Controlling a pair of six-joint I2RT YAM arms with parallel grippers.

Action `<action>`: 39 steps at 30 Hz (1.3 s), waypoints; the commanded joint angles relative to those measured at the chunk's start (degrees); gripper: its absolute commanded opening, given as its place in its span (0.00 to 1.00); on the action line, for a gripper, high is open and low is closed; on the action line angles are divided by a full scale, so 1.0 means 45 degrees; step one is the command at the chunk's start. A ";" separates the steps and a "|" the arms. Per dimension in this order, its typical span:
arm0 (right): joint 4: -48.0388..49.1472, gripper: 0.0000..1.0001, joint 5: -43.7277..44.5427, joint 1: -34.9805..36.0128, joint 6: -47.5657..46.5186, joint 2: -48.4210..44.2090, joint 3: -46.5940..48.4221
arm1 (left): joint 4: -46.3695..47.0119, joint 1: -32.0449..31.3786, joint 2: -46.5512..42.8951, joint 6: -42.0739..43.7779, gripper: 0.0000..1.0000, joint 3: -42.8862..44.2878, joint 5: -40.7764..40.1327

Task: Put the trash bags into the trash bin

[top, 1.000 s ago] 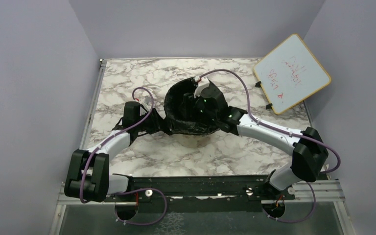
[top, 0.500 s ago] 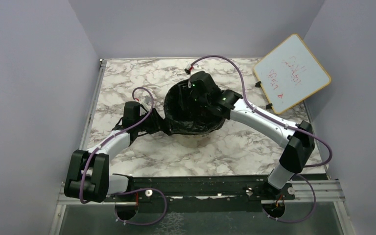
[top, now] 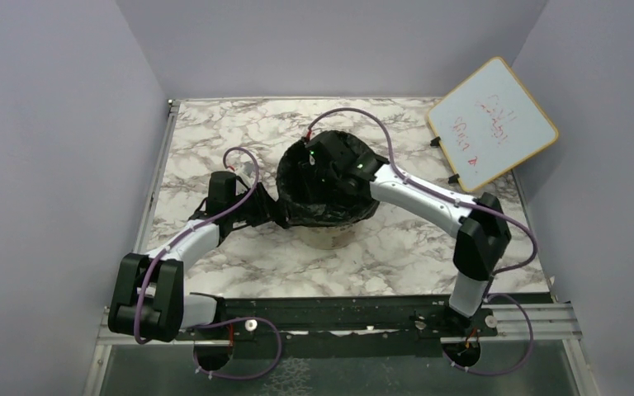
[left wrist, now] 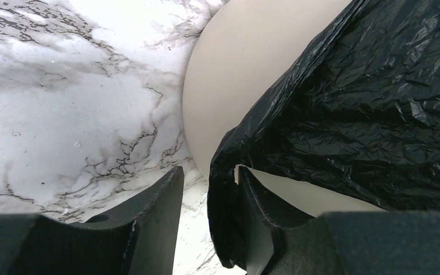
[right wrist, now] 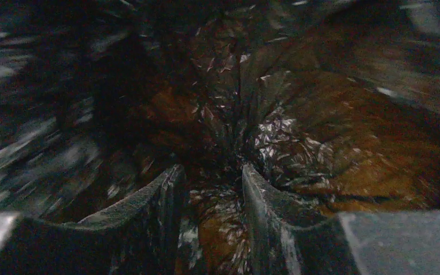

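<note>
The beige trash bin (top: 327, 238) stands mid-table, lined with a black trash bag (top: 324, 213) that is turned out over its rim. My left gripper (top: 271, 211) sits low against the bin's left side. In the left wrist view the bin's wall (left wrist: 240, 69) is bare, and a hanging fold of the bag (left wrist: 366, 103) drops between the parted jaws of the left gripper (left wrist: 209, 172). The fold lies against the right finger (left wrist: 258, 217) and stays apart from the left one. My right gripper (top: 315, 162) reaches down inside the bin. Seen from its wrist, the right gripper (right wrist: 212, 169) stands open over the crinkled bag floor (right wrist: 298, 114).
A white board with a yellow frame (top: 491, 124) leans at the back right corner. Grey walls close in the marble table (top: 215, 140) on the left, back and right. The right arm's purple cable arcs over the bin.
My right arm has reached lower into the bin, and its jaws have narrowed a little. The left arm and the bin have not moved.
</note>
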 commanded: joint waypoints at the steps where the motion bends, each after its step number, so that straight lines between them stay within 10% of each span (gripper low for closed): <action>1: -0.0342 0.45 -0.0686 0.0046 -0.0461 0.1698 0.0811 | -0.0104 -0.0045 -0.0195 0.0291 0.41 0.0332 -0.0131; 22: -0.1019 0.53 0.0524 0.0053 -0.1043 -0.0921 0.2746 | -0.0541 -0.0040 -0.0224 0.0721 0.41 0.0669 -0.0402; 28: -0.1823 0.68 0.4543 -0.0351 -0.0843 -0.2578 0.4043 | -0.1861 -0.0029 -0.0865 0.1022 0.51 0.0886 -0.1334; 39: 0.1443 0.73 -0.3348 -0.8396 0.3156 -0.6510 -0.4502 | -0.5807 0.0048 -0.4274 0.0903 0.83 0.2458 -0.6846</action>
